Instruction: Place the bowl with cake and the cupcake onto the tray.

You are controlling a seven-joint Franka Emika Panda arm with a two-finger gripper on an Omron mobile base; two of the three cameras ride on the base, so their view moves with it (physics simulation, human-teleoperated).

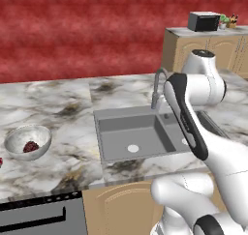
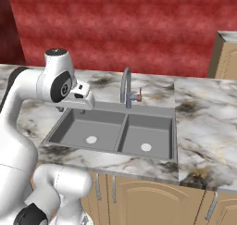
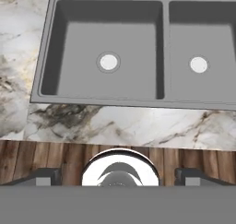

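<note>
We find the bowl with cake [image 1: 27, 141] far out on the left of the marble desk [image 1: 58, 108] in the left base view, upright near the front edge, with the dark red-brown cake piece [image 1: 31, 146] lying in its hollow. It is well apart from the double sink [image 1: 138, 135], which is set into the desk in front of the arm. A curved faucet [image 2: 127, 87] stands behind the sink, roughly at the divider between the two basins, and each basin has a pale round drain [image 3: 109, 62] in its floor. The gripper [image 3: 118, 176] hangs above the desk's front edge (the hand view looks straight down on the left basin and a strip of wooden floor [image 3: 41, 154]), and its fingers [image 3: 42, 176] stand wide apart with nothing between them. At the far right in the left base view we see a dark microwave [image 1: 204, 21] on top of wooden cabinets [image 1: 203, 48]. Below the desk's left end is a dark oven front with a handle [image 1: 36, 219].
</note>
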